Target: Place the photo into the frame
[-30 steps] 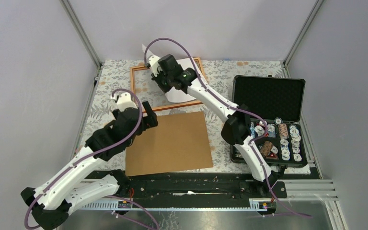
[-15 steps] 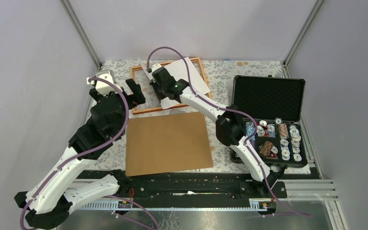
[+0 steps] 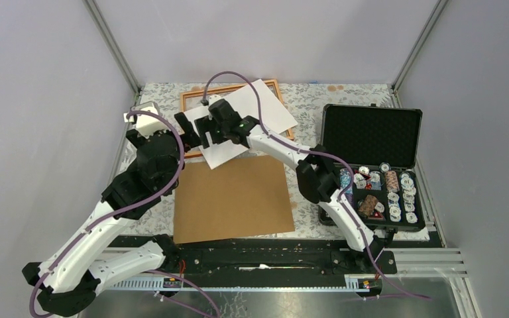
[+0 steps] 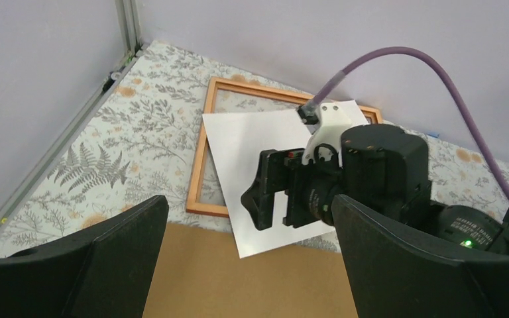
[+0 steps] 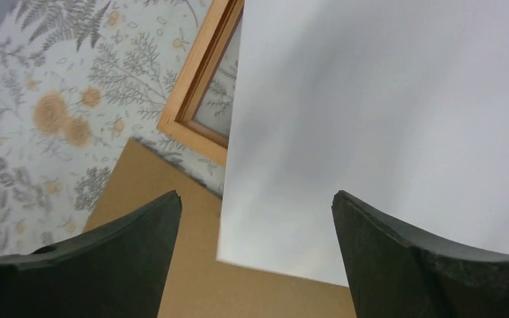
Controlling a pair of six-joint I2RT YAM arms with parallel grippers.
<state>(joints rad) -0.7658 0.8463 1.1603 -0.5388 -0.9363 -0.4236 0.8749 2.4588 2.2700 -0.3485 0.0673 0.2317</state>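
Since a second ago: the right claw (image 5: 257, 199) has let its jaws spring apart and dropped its hold. The photo (image 3: 265, 109), a large rectangular print showing only its plain white back, has come down flatter and slid toward the lower left of the top view. The left claw (image 3: 189, 130) has risen and moved up and slightly left in the top view, away from the board.

- Nearest: plain brown backing board (image 3: 232, 195), matte, flat on the fern-patterned counter (image 3: 318, 99).
- Just past it: left claw, jaws wide apart, nothing between them, raised high above the table, well clear of the photo.
- Right claw hovers directly over the photo's near end, fingers spread, gripping nothing.
- Photo: thin, smooth sheet, lying loose and askew across the thin orange-brown wooden frame (image 3: 195, 93). Its near corner overhangs the frame's near rail and reaches the board's far edge; its far-right corner overhangs the right rail.
- Key relation: the photo's long axis runs lower left to upper right, the frame's runs left to right. The sheet likely needs turning and a nudge farther back to drop inside the rails.
- Right of centre: open black case (image 3: 371, 136) with round chips, well apart.
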